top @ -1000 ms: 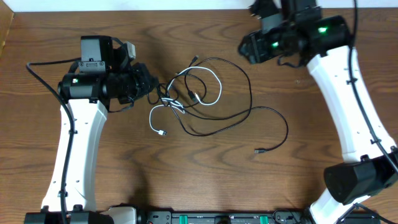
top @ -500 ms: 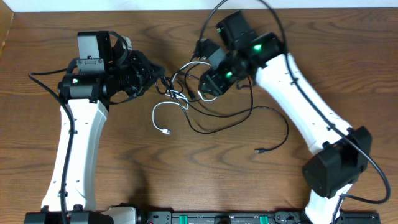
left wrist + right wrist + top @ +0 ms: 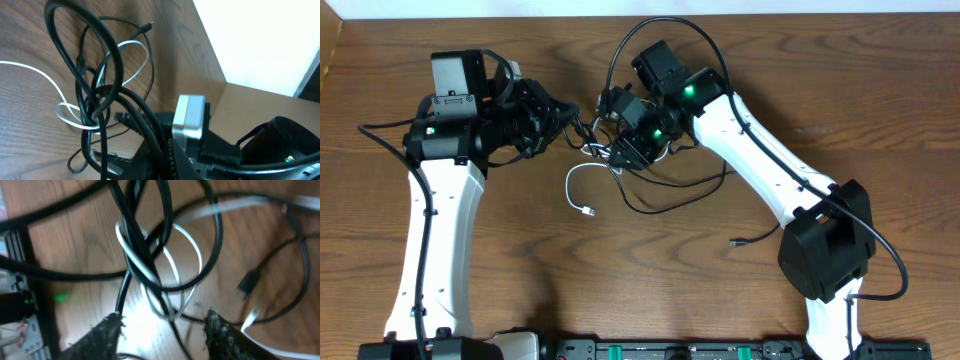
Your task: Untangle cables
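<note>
The cables (image 3: 605, 152) are a knot of thin black cords and one white cord (image 3: 569, 186) at the table's middle. My left gripper (image 3: 570, 128) is at the knot's left side and looks shut on black strands; the left wrist view shows the cables (image 3: 95, 100) rising from the fingers (image 3: 127, 157), which are partly hidden. My right gripper (image 3: 625, 148) is open just above the knot. In the right wrist view its fingertips (image 3: 164, 322) straddle the twisted black and white strands (image 3: 142, 265) without touching them.
A white plug (image 3: 585, 212) lies below the knot and a black plug (image 3: 737, 242) lies at the right end of a long loop. Thick black arm wires arch over the right arm (image 3: 650, 30). The table's back edge (image 3: 560, 16) is close behind.
My right arm has swung from the back, just right of the middle, down to the knot. My left gripper has stayed in nearly the same place.
</note>
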Robot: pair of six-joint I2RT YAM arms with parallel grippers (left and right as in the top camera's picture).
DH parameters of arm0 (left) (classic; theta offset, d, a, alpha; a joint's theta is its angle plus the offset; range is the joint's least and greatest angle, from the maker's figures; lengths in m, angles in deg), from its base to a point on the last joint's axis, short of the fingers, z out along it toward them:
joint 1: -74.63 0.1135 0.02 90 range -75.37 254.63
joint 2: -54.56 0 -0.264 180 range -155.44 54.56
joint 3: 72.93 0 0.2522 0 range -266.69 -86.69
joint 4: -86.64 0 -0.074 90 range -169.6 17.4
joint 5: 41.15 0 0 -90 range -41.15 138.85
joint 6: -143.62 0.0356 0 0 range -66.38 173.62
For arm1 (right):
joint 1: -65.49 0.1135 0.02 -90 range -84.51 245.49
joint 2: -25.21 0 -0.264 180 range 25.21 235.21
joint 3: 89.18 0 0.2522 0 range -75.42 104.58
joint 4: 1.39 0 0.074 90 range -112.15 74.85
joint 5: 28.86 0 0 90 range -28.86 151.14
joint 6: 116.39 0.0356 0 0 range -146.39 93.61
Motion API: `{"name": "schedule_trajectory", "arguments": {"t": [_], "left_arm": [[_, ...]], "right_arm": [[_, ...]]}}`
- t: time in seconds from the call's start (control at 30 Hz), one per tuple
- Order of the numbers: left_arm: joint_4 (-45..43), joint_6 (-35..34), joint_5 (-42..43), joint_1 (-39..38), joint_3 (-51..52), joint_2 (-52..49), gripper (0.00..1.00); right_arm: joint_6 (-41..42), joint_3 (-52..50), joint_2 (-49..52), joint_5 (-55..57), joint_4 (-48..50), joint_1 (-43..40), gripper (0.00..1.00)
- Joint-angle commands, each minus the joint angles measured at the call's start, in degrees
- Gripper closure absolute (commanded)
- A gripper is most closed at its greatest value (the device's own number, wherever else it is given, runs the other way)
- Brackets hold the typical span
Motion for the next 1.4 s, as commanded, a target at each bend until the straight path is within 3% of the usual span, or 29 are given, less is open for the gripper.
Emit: {"name": "schedule_trajectory", "arguments": {"t": [0.0,0.37,0.4,0.5,0.6,0.7,0.8,1.03,1.2,1.37], "left_arm": [[-0.20,-0.09,1.99,0.28,-0.68,-0.22,0.93],[-0.17,-0.07,3.32,0.28,-0.68,-0.22,0.92],[-0.17,-0.07,3.32,0.28,-0.68,-0.22,0.92],[-0.17,0.81,3.26,0.28,-0.68,-0.22,0.92],[-0.13,4.44,2.80,0.28,-0.68,-0.22,0.93],[2.05,9.40,-2.08,0.28,-0.66,-0.22,0.92],[6.47,14.47,-12.17,0.28,-0.63,-0.22,0.92],[11.26,20.04,-25.49,0.28,2.58,-0.35,0.92],[11.82,24.55,-24.35,-0.63,4.96,-1.77,0.92],[8.92,33.94,-15.67,-3.08,4.20,-1.18,0.89]], "right_arm": [[-0.66,-0.44,1.49,-1.33,2.36,0.50,0.46],[0.22,-1.20,4.20,-1.40,8.87,0.50,0.50],[0.81,-1.20,4.20,-1.40,9.51,0.50,0.53],[2.21,-1.18,4.20,-1.36,10.88,0.35,0.88],[4.11,-1.09,4.04,-1.42,11.04,-0.55,0.99],[4.33,-1.05,2.95,-1.68,9.11,-2.25,0.99],[4.28,-1.05,0.68,-1.86,5.97,-4.59,0.99],[2.29,-1.05,-3.98,-10.64,2.34,-9.92,0.99],[1.92,-1.07,-4.46,-12.33,0.44,-12.07,0.99],[1.90,-1.07,-4.28,-5.92,-1.99,-12.00,0.99]]}}
